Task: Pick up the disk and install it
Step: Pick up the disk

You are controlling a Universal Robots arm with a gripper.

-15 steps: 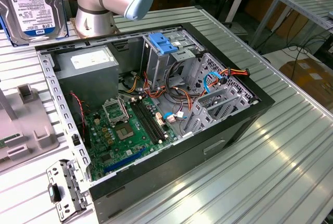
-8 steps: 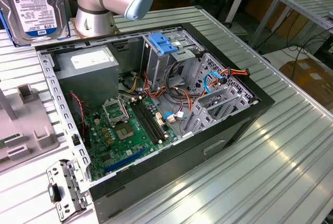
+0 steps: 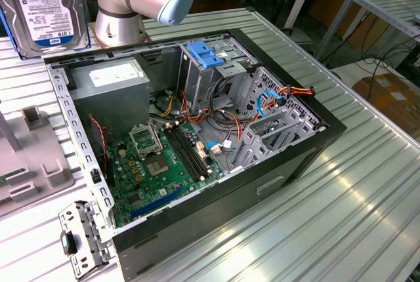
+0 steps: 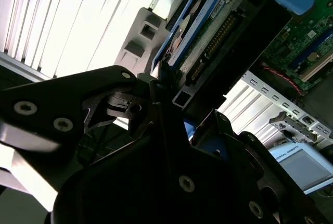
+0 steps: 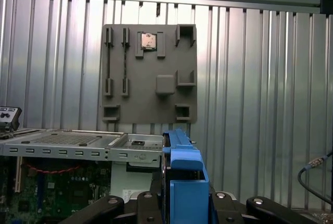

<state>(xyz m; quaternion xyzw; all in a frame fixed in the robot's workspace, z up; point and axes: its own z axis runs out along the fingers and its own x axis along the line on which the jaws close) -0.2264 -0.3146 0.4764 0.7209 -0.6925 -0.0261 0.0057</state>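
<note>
Upper left in the exterior view, the disk (image 3: 46, 6) hangs aloft, clamped by the gripper (image 5: 184, 199); installing likely needs alignment with the cage (image 3: 194, 85).

The black tool (image 4: 169, 91) grips the blue-railed disk (image 4: 213, 41) at its edge, connector pins showing; motherboard (image 4: 307, 31) and ribbed counter (image 4: 78, 21) lie behind.

disk (image 3: 47, 8): dark body, white label, blue band, blue side rails
motherboard (image 3: 164, 164): green
table (image 3: 341, 183): silver, ribbed stripes
parts tray (image 5: 151, 73): grey
cage latch (image 3: 205, 54): blue
arm's joint cap (image 3: 176, 1): pale blue
</note>
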